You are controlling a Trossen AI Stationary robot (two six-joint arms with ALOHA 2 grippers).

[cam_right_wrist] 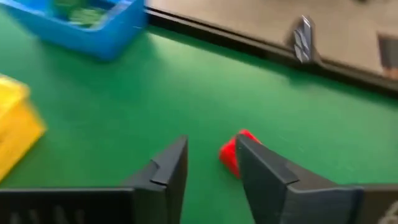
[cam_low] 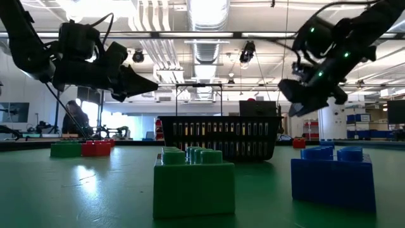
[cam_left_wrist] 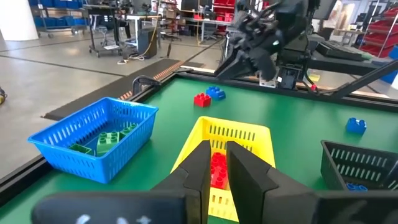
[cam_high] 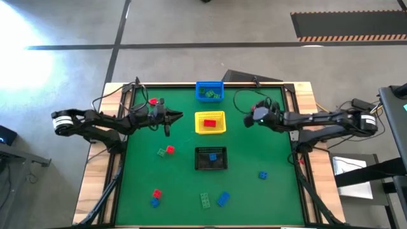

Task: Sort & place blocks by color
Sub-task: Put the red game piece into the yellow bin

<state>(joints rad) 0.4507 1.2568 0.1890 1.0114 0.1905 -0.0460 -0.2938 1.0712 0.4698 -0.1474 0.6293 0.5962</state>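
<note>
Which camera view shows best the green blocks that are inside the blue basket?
The left wrist view: it looks into the blue basket, so the green blocks show separately. The high view gives only a small green patch. The right wrist view shows them blurred. The low view does not show them.

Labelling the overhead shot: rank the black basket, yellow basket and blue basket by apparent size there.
1. black basket, largest.
2. yellow basket.
3. blue basket, smallest.
The yellow and blue look close, so their order is uncertain.
</note>
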